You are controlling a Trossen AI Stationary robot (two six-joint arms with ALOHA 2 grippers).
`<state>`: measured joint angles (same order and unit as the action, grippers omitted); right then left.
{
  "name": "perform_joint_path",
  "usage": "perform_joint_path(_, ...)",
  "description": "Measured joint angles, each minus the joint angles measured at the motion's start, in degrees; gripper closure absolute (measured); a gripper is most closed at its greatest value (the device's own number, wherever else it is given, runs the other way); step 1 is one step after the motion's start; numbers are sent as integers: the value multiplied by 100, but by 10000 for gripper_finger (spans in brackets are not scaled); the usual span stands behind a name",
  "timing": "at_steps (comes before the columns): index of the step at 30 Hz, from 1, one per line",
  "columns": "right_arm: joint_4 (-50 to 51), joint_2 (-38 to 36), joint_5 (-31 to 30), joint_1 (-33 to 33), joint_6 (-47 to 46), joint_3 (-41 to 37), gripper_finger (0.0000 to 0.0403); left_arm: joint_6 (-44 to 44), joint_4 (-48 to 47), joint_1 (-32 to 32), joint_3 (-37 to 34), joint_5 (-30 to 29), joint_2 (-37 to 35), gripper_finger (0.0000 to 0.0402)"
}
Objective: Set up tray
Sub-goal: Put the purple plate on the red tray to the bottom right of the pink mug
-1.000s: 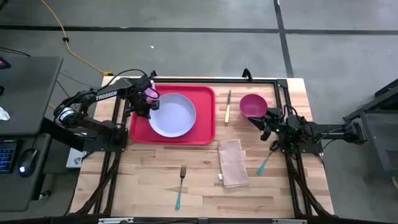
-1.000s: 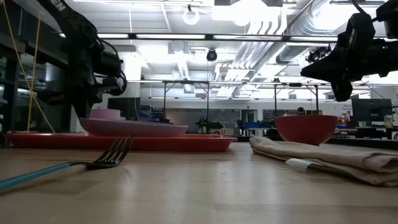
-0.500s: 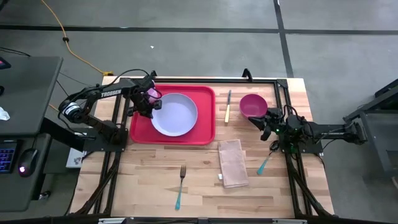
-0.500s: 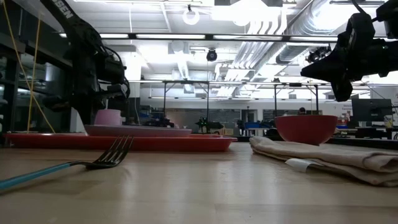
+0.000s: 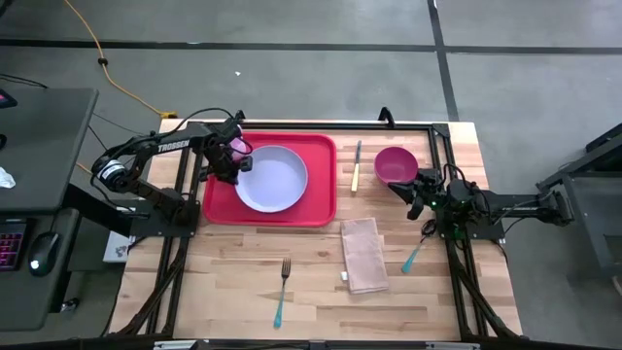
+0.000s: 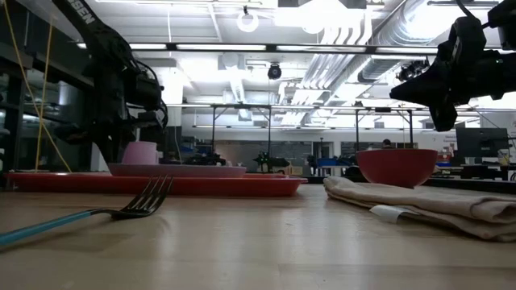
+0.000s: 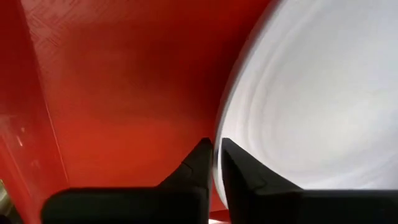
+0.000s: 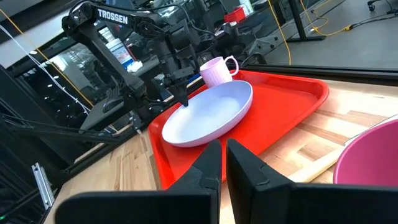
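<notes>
Wooden table [image 5: 243,282]; flat red low-rimmed tray [image 5: 316,209]

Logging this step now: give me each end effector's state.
Left end effector: fingers slightly apart at the plate rim on the tray; grip cannot be told.
Right end effector: closed, holding nothing.
</notes>
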<state>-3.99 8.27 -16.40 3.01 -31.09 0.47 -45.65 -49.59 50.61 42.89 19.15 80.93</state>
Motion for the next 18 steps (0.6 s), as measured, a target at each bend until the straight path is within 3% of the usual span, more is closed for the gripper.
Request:
perform_joint_path(6, -5, 1, 0, 2, 0, 2, 402, 26, -1, 0, 0, 101, -4, 311)
perform_joint_path(18, -9, 0, 4, 1, 0, 1, 402, 39, -1, 0, 0, 108, -259, 307)
